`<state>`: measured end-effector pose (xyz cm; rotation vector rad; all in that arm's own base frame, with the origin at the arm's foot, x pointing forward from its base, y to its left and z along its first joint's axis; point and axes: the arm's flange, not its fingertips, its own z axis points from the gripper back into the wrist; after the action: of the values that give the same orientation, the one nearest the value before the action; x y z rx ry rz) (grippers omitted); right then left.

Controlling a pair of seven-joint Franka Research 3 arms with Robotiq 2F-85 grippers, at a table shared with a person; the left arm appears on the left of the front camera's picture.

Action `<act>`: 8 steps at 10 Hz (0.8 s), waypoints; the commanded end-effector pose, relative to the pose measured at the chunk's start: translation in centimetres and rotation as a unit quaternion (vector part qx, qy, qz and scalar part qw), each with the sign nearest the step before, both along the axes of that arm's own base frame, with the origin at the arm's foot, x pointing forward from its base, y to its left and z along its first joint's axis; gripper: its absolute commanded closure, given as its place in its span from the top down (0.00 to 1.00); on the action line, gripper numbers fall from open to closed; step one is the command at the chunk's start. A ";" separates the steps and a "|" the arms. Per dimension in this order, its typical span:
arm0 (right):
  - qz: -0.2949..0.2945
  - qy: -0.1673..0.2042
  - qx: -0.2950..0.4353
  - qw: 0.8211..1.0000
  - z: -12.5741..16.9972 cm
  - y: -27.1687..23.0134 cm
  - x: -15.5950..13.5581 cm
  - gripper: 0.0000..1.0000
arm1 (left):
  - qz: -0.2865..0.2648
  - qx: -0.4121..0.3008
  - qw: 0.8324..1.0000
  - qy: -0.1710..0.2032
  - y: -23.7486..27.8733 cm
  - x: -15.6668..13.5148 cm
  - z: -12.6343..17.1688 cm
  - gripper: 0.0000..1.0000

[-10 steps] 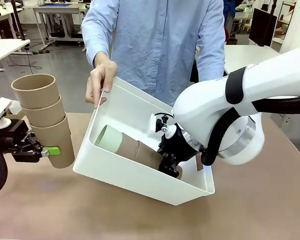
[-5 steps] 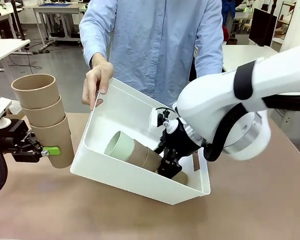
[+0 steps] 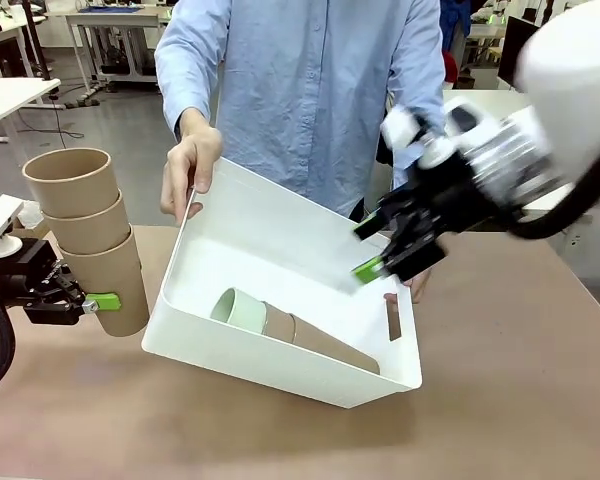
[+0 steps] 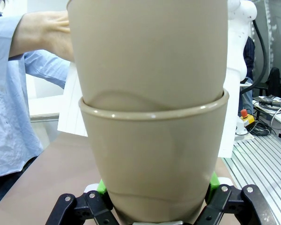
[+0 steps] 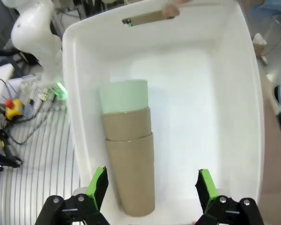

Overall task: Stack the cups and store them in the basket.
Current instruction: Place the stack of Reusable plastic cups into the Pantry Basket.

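Tan-brown and nested three deep, a stack of three cups (image 3: 88, 232) stands upright in the left gripper (image 3: 118, 298), whose green pads are clamped on the lowest cup. It is near the left edge of the table (image 3: 500, 410), just beside the white basket (image 3: 280, 352). The basket sits at the middle of the table, tipped toward the robot, with a person's hand (image 3: 188, 168) on its far left corner. Inside, a second stack lies on its side along the near wall. It is a mint-green cup (image 3: 242, 308) nested in two brown cups (image 3: 320, 340), with its mouth toward the basket's left end and its base near the handle slot (image 3: 393, 318) at the right end. The right gripper (image 3: 372, 247) hangs above the basket's right end, jaws spread wide and empty.

With half the cups stored, the step in hand looks to be bringing in the held stack. Doing it well probably means letting the right arm clear the rim first. The stack should then cross the basket's left wall high enough that the bottom cup does not clip the rolled rim. From there it can be tipped to match the lying stack and slid base-first into the mint-green mouth. Only the lowest cup is gripped, so a quick tilt could spill the upper two; slow rotation seems wise. The hand-held basket may also shift.
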<state>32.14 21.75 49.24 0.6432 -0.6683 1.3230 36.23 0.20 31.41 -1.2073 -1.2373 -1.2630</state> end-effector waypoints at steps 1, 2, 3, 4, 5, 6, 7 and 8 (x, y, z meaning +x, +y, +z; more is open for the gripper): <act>-0.023 0.029 0.024 0.999 3.0 -5.4 -0.6 1.00 | -0.002 -0.004 1.000 -0.006 0.0 -0.1 0.4 0.85; -0.027 0.032 0.035 0.998 4.0 -8.5 -0.9 1.00 | -0.002 -0.004 1.000 -0.006 0.0 -0.1 0.4 0.85; -0.034 0.031 0.054 0.997 4.3 -11.2 -1.4 1.00 | -0.002 -0.004 1.000 -0.006 0.0 -0.1 0.4 0.85; -0.036 0.031 0.081 0.996 4.1 -13.7 -1.8 1.00 | -0.002 -0.004 1.000 -0.006 0.0 -0.1 0.4 0.85; -0.040 0.029 0.099 0.994 3.6 -16.1 -2.2 1.00 | -0.002 -0.004 1.000 -0.006 0.0 -0.1 0.4 0.85; -0.053 0.024 0.106 0.993 3.2 -18.1 -2.8 1.00 | -0.002 -0.004 1.000 -0.006 0.0 -0.1 0.4 0.85; -0.055 0.016 0.107 0.993 3.0 -19.7 -2.9 1.00 | -0.002 -0.004 1.000 -0.006 0.0 -0.1 0.4 0.85; -0.050 0.011 0.109 0.993 3.1 -19.4 -3.2 1.00 | -0.002 -0.004 1.000 -0.006 0.0 -0.1 0.4 0.85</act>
<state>30.28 1.89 53.70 0.8023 -0.8254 1.1164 36.23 0.20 31.40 -1.2071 -1.2370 -1.2629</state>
